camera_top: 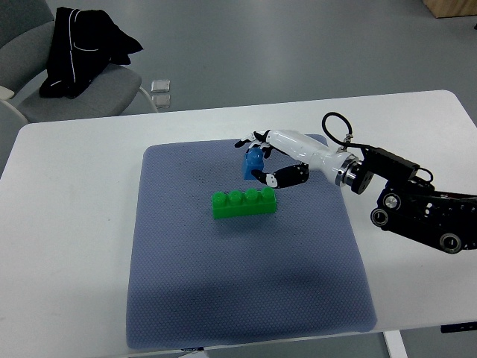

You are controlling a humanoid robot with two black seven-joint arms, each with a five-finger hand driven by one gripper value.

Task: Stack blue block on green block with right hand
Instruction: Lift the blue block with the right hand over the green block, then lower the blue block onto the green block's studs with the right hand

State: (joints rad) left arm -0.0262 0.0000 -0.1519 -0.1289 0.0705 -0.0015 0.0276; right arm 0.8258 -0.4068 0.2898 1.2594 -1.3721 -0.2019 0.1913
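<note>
One small blue block (253,163) sits clasped in my right robot hand (262,158), just behind the four-studded green block (244,203) mid-counter.

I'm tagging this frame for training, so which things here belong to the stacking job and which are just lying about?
Job: blue block, held in the right hand; green block; blue mat under them.

Lying about: black garment on the grey chair; small clear items on the floor.

The white-and-black robot right hand (277,155) grips a small blue plastic block (253,163) just beyond the green studded brick (244,203) on a blue-grey mat (186,298).
</note>
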